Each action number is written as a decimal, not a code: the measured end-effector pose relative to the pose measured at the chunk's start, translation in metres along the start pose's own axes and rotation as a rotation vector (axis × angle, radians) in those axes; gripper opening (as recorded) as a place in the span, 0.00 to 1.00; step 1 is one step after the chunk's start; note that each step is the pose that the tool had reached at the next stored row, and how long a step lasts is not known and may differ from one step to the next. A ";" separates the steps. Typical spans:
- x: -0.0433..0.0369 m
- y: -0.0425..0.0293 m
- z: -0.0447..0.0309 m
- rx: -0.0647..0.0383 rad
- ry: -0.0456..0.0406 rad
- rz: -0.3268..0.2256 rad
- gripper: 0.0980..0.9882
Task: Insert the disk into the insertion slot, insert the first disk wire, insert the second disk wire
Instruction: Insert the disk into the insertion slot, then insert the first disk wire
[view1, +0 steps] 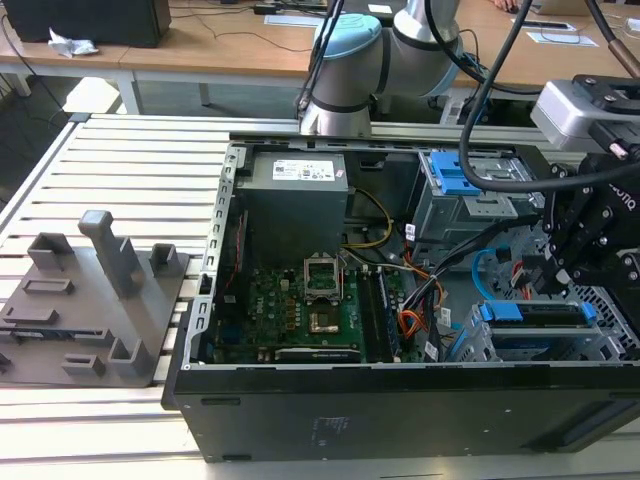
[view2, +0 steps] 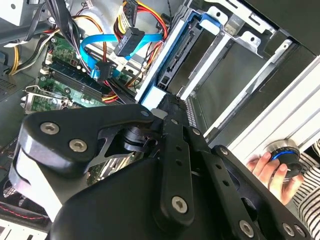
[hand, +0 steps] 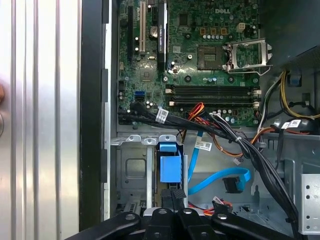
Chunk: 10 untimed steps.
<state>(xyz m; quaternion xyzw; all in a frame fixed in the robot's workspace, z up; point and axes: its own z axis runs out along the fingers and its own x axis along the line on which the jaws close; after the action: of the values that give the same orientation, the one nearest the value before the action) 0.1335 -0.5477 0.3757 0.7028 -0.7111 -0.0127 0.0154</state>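
- At the exterior view's left, a grey fixture stands on the slatted table, well apart from the open computer case. I see no hazard there.
- Along the case's far wall, the power supply carries a white label. Its print is too fine for me to make out.
- A black cable bundle crosses the edge of the motherboard. Its white tags are likewise unreadable.
- A loose blue data cable lies just beside the insertion slot. I judge a sideways move could snag it or pinch it against the sheet metal.
- The disk sits in the slot, in the case's corner at the exterior view's right, nearest that camera. I cannot tell if it is fully home, and a skewed push could jam its blue caddy.
- My claw hangs at the disk's exposed end, tips pressed together with nothing seen between them. I cannot tell if they touch the disk.
- Beyond the case wall, a person's hand holds a round knob. A wide swing of my arm could pass near it.
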 end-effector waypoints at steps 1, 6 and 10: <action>0.0000 -0.0002 0.0001 0.000 -0.0002 0.000 0.01; 0.0000 -0.0003 0.0001 0.000 -0.0002 0.000 0.01; 0.0000 -0.0004 0.0001 0.000 -0.0002 0.000 0.01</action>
<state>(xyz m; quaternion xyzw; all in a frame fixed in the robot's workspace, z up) 0.1339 -0.5477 0.3756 0.7028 -0.7111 -0.0128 0.0154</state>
